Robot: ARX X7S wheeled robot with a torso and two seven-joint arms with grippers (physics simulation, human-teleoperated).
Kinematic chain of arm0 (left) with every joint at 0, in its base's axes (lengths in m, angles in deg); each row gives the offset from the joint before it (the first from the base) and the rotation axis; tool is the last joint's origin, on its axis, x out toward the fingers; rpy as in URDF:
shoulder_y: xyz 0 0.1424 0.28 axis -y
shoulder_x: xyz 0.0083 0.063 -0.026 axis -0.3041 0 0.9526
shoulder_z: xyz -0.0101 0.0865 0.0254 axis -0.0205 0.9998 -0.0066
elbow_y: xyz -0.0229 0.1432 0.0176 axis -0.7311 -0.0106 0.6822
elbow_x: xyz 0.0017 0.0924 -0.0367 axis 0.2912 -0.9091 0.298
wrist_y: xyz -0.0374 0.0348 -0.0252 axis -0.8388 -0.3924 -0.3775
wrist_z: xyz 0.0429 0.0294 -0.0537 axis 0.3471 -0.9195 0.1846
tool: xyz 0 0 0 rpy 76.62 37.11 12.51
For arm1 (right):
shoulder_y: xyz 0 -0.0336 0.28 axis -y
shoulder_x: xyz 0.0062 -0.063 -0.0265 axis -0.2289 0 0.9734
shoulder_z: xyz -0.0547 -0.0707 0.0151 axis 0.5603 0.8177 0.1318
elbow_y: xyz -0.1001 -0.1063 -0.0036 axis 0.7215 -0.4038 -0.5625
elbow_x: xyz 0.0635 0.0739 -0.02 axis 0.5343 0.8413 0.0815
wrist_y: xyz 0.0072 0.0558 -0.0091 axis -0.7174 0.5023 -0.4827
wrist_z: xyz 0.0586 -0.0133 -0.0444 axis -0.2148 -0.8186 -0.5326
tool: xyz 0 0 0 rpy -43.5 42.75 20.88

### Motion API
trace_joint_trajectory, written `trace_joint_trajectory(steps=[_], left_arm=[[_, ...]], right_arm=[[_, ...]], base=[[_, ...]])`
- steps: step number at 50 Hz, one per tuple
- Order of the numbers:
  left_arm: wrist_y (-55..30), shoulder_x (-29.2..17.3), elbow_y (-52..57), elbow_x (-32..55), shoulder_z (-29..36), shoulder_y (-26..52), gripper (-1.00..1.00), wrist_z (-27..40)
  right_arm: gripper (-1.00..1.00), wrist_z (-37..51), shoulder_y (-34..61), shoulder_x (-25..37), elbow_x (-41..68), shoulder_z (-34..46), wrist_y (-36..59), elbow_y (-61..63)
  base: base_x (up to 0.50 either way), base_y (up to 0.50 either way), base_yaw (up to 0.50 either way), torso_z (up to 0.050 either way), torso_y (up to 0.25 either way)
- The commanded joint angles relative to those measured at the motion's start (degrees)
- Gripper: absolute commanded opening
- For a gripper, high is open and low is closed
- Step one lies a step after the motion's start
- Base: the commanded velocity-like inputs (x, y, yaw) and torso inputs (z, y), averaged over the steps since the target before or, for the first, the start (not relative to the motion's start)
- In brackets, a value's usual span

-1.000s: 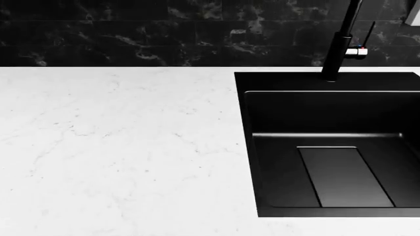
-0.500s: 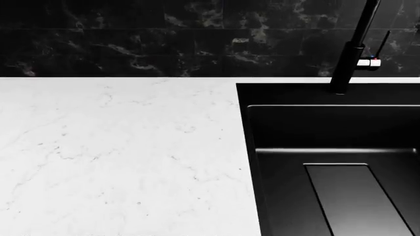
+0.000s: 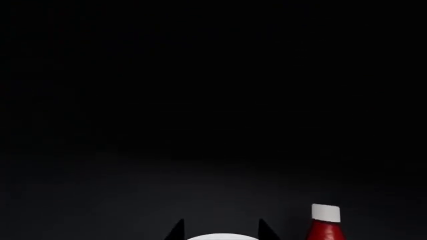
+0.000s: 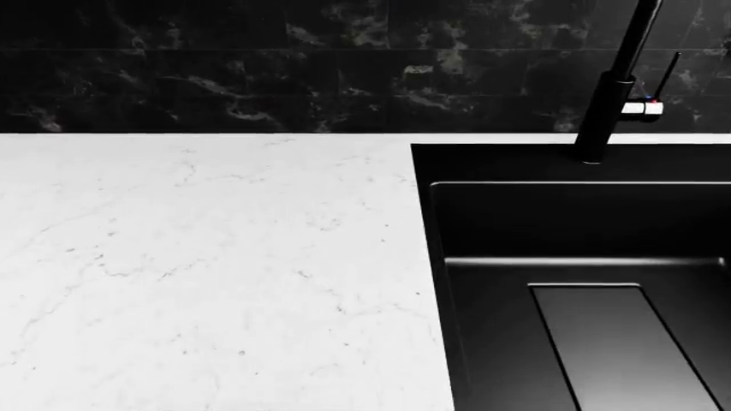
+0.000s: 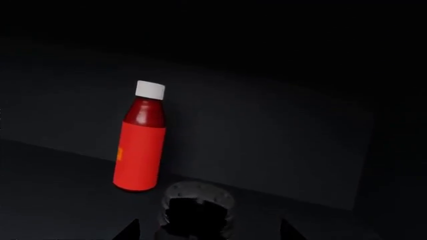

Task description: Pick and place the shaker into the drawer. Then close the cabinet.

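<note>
In the right wrist view the shaker (image 5: 175, 197) shows as a ribbed silver round cap with a dark blot over its middle. It sits on the dark floor of the cabinet (image 5: 287, 150). My right gripper (image 5: 207, 231) is open, its tips wide apart on either side of the shaker. In the left wrist view my left gripper (image 3: 221, 231) shows two dark tips, with a pale rounded thing (image 3: 221, 237) between them, cut off by the frame edge. I cannot tell what it is or whether it is gripped. Neither gripper shows in the head view.
A red bottle (image 5: 139, 150) with a white cap stands near the cabinet's inner wall, beside the shaker; it also shows in the left wrist view (image 3: 325, 227). The head view shows a white marble counter (image 4: 205, 274), a black sink (image 4: 571, 231) and a black faucet (image 4: 605, 103).
Between one second and half a second ago the head view shifted, so counter and sink slid down and right in the picture. Nothing has changed since.
</note>
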Motion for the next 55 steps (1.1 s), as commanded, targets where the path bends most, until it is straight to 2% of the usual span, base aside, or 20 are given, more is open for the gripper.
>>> trace_joint_trajectory(steps=[1, 16, 17, 22, 25, 30, 38, 47, 55], left_arm=[[4.9, 0.0, 2.1, -6.2, -8.0, 2.2, -1.0, 2.1], [7.3, 0.0, 0.3, 1.4, -0.9, 2.2, -1.0, 2.9], [7.3, 0.0, 0.3, 1.6, -0.7, 2.2, -1.0, 2.9], [7.4, 0.0, 0.0, 2.4, 0.2, 2.2, -1.0, 2.9], [7.1, 0.0, 0.4, 1.3, -1.4, 2.2, -1.0, 2.8], [6.2, 0.0, 1.6, 0.7, -3.9, 2.2, -1.0, 2.3], [4.1, 0.0, 5.2, 2.1, -4.8, 2.2, -1.0, 2.4], [4.1, 0.0, 5.2, 3.9, -3.3, 2.2, -1.0, 2.3], [5.7, 0.0, 3.6, 8.9, 1.8, 2.2, -1.0, 2.3]], right_arm=[[1.0, -0.2, 0.0, 0.0, 0.5, 0.1, -0.1, -0.2], [1.0, 0.0, 0.0, 0.6, 3.2, 3.0, 0.3, -0.6], [-1.0, 0.1, 0.0, 0.8, 3.8, 3.5, 0.2, -0.6], [-1.0, -0.3, -0.1, 1.2, 6.1, 6.1, -2.1, -0.6], [-1.0, -0.5, 0.0, 1.0, 4.0, 4.1, -5.7, 0.4], [-1.0, -0.9, 0.0, 0.4, 0.0, -2.2, -9.0, 12.0], [-1.0, -5.1, 0.0, -1.7, -0.9, -3.1, -9.0, 27.9], [-1.0, -5.0, 0.0, -1.5, -1.6, -3.1, -11.0, 25.4], [-1.0, -4.1, 0.0, -1.0, -1.1, -3.1, -10.8, 23.2]], base=[[0.0, 0.0, 0.0, 0.0, 0.0], [0.23, 0.0, 0.0, 0.0, 0.0], [0.0, 0.0, 0.0, 0.0, 0.0], [0.0, 0.0, 0.0, 0.0, 0.0], [0.0, 0.0, 0.0, 0.0, 0.0], [0.0, 0.0, 0.0, 0.0, 0.0], [0.0, 0.0, 0.0, 0.0, 0.0], [-0.25, 0.0, 0.0, 0.0, 0.0], [-0.5, 0.0, 0.0, 0.0, 0.0]])
